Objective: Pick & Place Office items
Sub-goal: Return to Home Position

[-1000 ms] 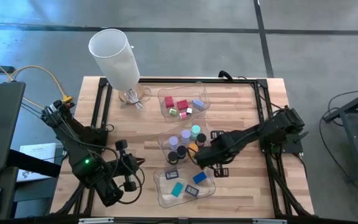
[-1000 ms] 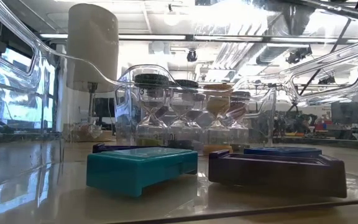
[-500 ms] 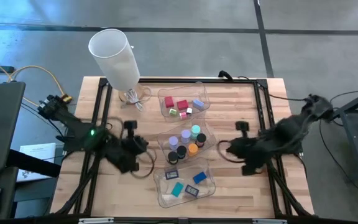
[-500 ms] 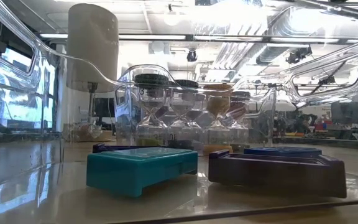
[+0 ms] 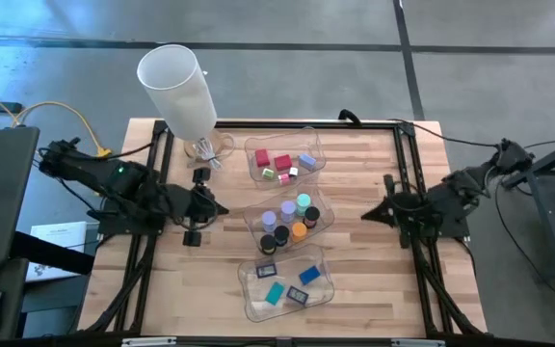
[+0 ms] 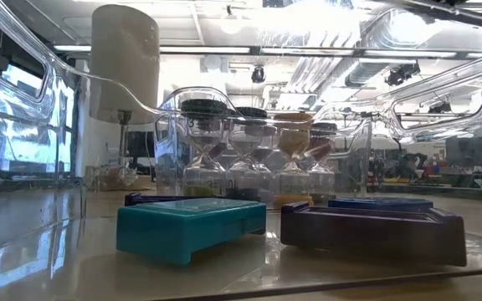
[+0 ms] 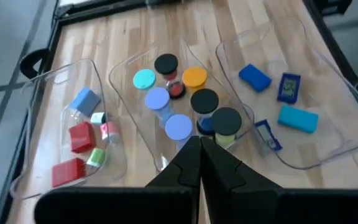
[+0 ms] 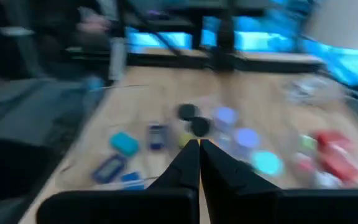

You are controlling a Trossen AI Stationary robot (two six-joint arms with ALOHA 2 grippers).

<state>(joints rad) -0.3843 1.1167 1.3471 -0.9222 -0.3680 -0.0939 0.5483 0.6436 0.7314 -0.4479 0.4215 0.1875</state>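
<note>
Retracting both arms outward over the tabletop (image 5: 374,280) should avoid sweeping the three clear trays (image 5: 254,299) between them, where the office items (image 5: 287,220) lie sorted. Left gripper (image 5: 212,205) and right gripper (image 5: 367,214) flank the middle tray (image 5: 250,220), each with fingers (image 7: 185,165) pressed together, holding nothing.

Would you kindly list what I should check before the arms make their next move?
1. Left hand shut, holding nothing: ok.
2. Right hand shut, holding nothing: ok.
3. Both hands beside the trays, not over them: ok.
4. Office items all inside the trays: ok.
5. Home pose reached: cannot tell.
</note>
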